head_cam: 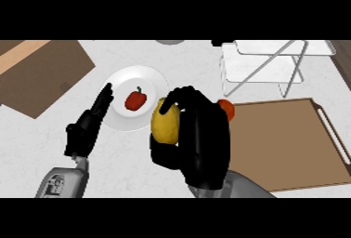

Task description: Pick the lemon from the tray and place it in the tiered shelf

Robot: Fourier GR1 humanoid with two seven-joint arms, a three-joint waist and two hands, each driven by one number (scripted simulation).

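Note:
My right hand holds the yellow lemon, fingers and thumb curled round it, lifted above the counter just left of the brown tray. The hand hides the lemon's right side. The white tiered shelf with its thin wire frame stands at the back right, beyond the tray. An orange-red thing peeks out behind my right hand at the tray's left edge. My left hand rests open at the left, fingers straight and pointing up, beside the white plate.
A white plate holds a small red pepper left of the lemon. A brown box lies at the back left. A grey round object shows at the top edge.

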